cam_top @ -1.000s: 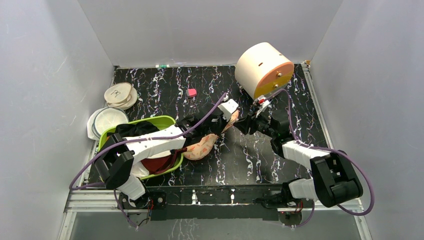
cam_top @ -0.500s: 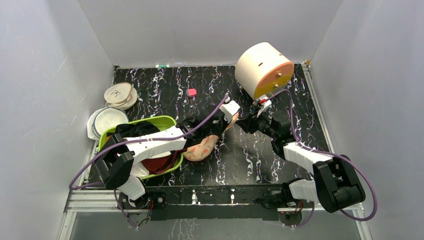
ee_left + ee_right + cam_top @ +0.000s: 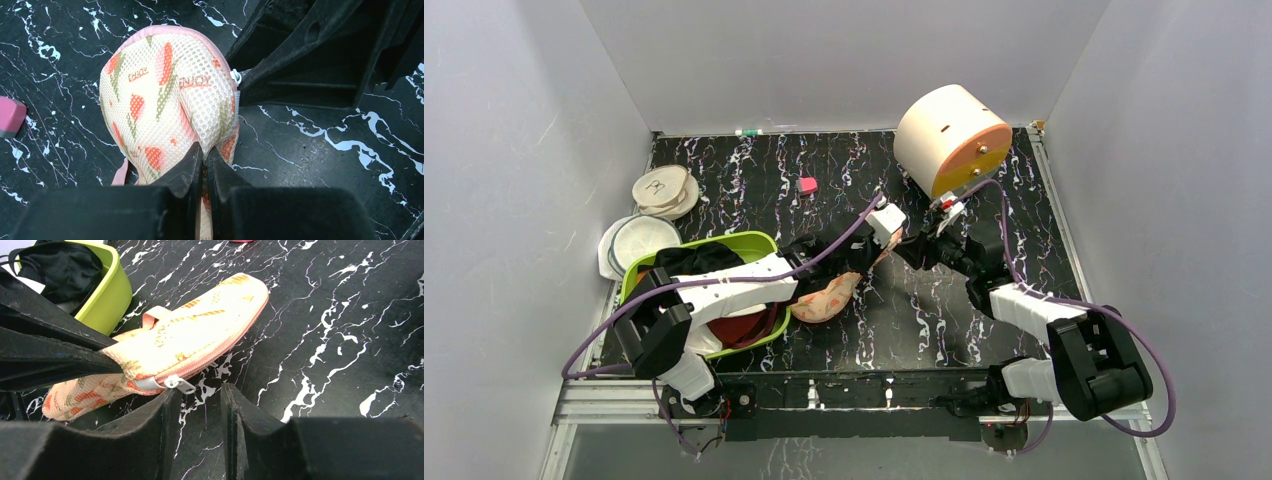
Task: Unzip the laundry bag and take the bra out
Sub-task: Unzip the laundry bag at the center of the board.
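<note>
The peach laundry bag (image 3: 829, 292) with red and green prints is held up over the black table beside the green basin. It fills the middle of the left wrist view (image 3: 165, 95). My left gripper (image 3: 205, 160) is shut on a fold of its mesh fabric near the zipper end. The bag's pink zipper is closed, and its white pull tab (image 3: 181, 384) sticks out toward my right gripper (image 3: 199, 405). The right gripper is open, with the tab just beyond its left fingertip, not between the fingers. The bra is hidden.
A lime-green basin (image 3: 749, 247) holds black and dark red garments at the left. A cream drum (image 3: 949, 138) stands at the back right. A small pink block (image 3: 807, 185) and stacked white lids (image 3: 662, 190) lie at the back left.
My right gripper has stayed near the bag's zipper end. The left gripper still holds the bag in place.
</note>
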Controlling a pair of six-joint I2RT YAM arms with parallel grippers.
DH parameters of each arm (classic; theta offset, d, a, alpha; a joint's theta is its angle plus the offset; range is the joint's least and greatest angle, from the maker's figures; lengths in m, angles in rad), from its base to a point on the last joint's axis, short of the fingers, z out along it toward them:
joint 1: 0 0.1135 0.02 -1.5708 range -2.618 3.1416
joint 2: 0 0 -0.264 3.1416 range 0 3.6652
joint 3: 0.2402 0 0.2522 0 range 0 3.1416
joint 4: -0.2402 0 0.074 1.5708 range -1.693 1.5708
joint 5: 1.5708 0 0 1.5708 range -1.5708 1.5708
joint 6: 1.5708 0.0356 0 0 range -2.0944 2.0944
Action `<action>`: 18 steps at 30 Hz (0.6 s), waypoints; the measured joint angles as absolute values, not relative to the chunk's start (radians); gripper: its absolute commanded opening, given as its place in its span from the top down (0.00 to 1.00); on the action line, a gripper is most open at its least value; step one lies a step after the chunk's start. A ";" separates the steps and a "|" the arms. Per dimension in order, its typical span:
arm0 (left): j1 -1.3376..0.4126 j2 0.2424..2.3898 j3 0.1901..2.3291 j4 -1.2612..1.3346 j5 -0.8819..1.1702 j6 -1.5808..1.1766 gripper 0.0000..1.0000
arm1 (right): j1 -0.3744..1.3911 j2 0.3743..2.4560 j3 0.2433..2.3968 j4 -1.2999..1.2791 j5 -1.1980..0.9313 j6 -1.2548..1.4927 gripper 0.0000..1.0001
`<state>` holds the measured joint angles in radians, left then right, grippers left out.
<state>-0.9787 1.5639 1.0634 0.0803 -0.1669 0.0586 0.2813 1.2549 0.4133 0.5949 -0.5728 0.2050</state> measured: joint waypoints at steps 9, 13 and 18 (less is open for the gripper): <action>-0.984 1.564 1.063 0.078 -0.178 0.072 1.00 | 0.280 1.228 0.389 0.601 -0.547 0.170 0.24; -0.986 1.563 1.062 0.078 -0.181 0.080 1.00 | 0.281 1.145 0.247 0.743 -0.519 0.135 0.24; -0.990 1.552 1.047 0.082 -0.184 0.102 1.00 | 0.281 1.172 0.220 0.786 -0.552 0.075 0.28</action>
